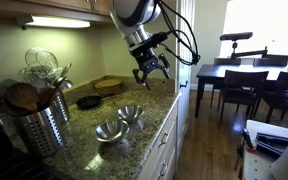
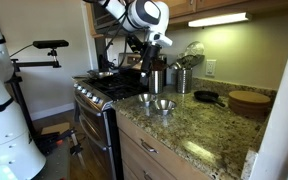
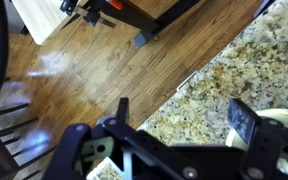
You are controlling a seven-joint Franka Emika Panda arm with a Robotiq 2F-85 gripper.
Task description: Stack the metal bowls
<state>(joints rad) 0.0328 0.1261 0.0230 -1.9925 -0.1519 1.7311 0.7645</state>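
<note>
Two small shiny metal bowls sit side by side on the granite counter near its front edge, one (image 1: 109,131) close to the camera and one (image 1: 130,114) just behind it; both also show in an exterior view (image 2: 162,105) (image 2: 149,100). My gripper (image 1: 151,72) hangs open and empty in the air, above and beyond the bowls, over the counter's edge. It also shows in an exterior view (image 2: 155,42). In the wrist view the open fingers (image 3: 182,118) frame bare granite and wood floor; a bowl partly shows at the right, by the right finger.
A tall perforated steel canister (image 1: 44,125) full of utensils stands next to the bowls. A small black frying pan (image 1: 88,101) and a round wooden board (image 1: 111,85) lie further along the counter. A stove (image 2: 109,88) adjoins the counter. A dining table with chairs (image 1: 246,78) stands beyond.
</note>
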